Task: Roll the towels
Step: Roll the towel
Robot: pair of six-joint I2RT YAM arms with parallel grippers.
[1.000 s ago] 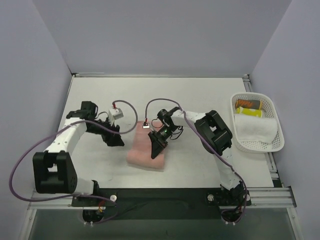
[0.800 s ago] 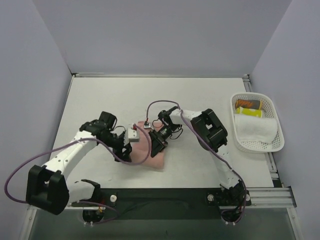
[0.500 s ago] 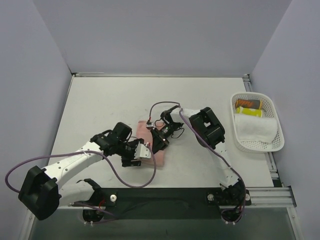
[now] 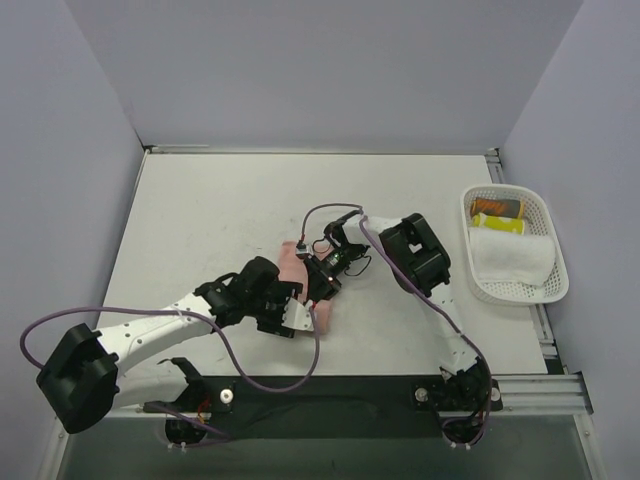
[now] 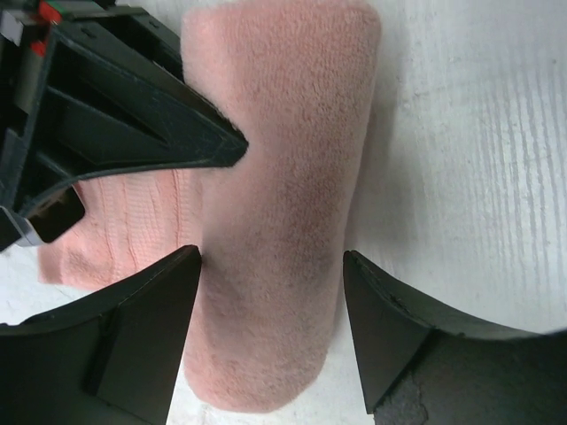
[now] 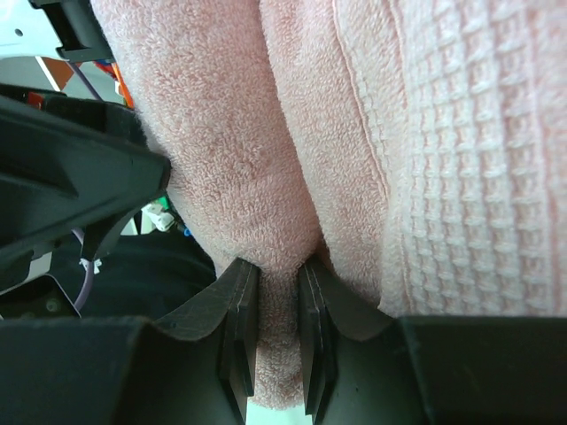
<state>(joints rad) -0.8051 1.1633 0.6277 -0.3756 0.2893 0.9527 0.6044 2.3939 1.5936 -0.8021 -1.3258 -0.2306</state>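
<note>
The salmon-pink towel [image 5: 283, 177] lies partly rolled at the table's middle, with a flat waffle-weave part [image 6: 461, 150] beside the roll. In the top view most of the pink towel [image 4: 292, 256] is hidden under both grippers. My left gripper [image 5: 270, 261] is open and straddles the near end of the roll, one finger on each side. My right gripper [image 6: 277, 283] is shut on a fold of the pink towel between the roll and the flat part. The white towel [image 4: 512, 258] lies rolled in the basket.
The white mesh basket [image 4: 514, 297] stands at the right edge of the table and also holds an orange item [image 4: 497, 207] and a yellow one [image 4: 497, 223]. Both arms' purple cables loop over the table near the towel. Grey walls enclose the table.
My left arm swung from the left of the table to the pink towel's near end, its jaws widening around the roll. The right gripper kept its grip; the towel looks more gathered.
</note>
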